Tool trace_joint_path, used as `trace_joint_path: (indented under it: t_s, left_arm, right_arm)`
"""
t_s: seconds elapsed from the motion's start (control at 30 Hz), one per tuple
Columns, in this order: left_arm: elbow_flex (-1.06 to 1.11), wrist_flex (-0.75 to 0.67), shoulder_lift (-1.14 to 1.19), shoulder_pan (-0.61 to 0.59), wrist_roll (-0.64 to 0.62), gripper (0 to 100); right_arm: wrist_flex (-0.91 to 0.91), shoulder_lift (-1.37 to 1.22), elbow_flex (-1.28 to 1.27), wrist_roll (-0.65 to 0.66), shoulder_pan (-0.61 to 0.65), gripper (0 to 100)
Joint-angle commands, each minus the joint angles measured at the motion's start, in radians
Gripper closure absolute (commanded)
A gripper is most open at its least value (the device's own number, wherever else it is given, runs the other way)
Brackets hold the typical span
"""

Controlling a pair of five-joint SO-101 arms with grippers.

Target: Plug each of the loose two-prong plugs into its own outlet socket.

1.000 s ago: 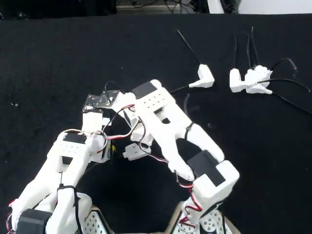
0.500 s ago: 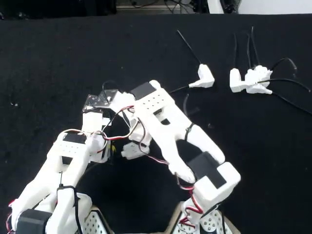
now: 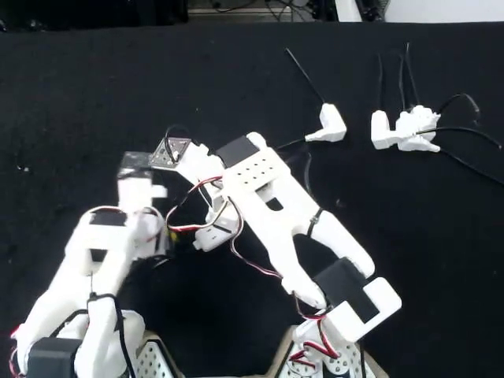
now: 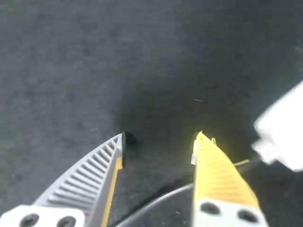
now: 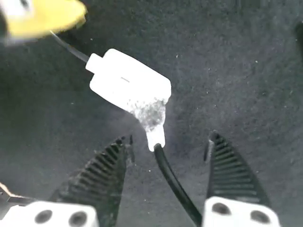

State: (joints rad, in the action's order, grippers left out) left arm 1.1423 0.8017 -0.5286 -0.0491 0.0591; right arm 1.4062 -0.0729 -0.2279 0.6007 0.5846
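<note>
A white two-prong plug (image 5: 130, 85) lies on the black cloth with its black cable (image 5: 173, 182) running back between my right gripper's fingers. My right gripper (image 5: 168, 139) is open just behind the plug's cable end, touching nothing. From above, the same plug (image 3: 211, 235) shows beside the right arm's forearm. My left gripper (image 4: 161, 137) is open over a cable on the cloth, with a blurred white shape (image 4: 281, 135) close by. One yellow fingertip (image 5: 42, 16) of the left gripper shows beyond the plug. Another white plug (image 3: 331, 124) lies far back.
A cluster of white outlet pieces and plugs (image 3: 405, 130) with black cables sits at the back right. The right arm (image 3: 268, 197) crosses toward the left arm (image 3: 110, 236), so the two are close together near the front.
The left arm has swung left and slightly away. The right arm's wrist has shifted slightly back, and the plug beneath it has moved a little left and back.
</note>
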Motion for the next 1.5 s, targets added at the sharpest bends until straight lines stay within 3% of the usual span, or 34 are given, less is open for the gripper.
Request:
trace_joint_path:
  t_s: [0.0, 0.13, 0.37, 0.5, 0.77, 0.97, 1.47]
  left_arm:
    - [-0.090, 0.017, -0.002, -0.157, -0.089, 77]
    - [-0.131, 0.017, -0.002, -0.314, -0.189, 77]
    - [-0.185, 0.017, 0.006, -0.611, -0.347, 77]
    - [-0.189, 0.011, 0.009, -0.719, -0.466, 77]
    - [-0.189, 0.011, 0.003, -0.743, -0.511, 77]
    - [-0.205, 0.018, 0.000, -0.805, -0.512, 77]
    - [-0.203, 0.015, 0.002, -0.800, -0.512, 77]
  right_arm:
    - [-0.015, 0.064, 0.036, 0.009, 0.020, 76.5]
    - [-0.028, 0.065, 0.104, 0.043, 0.020, 76.2]
    - [-0.037, 0.054, 0.125, 0.313, 0.020, 76.2]
    - [-0.025, 0.054, 0.111, 0.433, 0.043, 76.2]
    - [-0.066, 0.041, -0.013, 0.523, 0.180, 76.1]
    - [-0.112, -0.096, -0.068, 0.528, 0.184, 76.1]
    - [-0.189, -0.251, -0.067, 0.578, 0.180, 79.6]
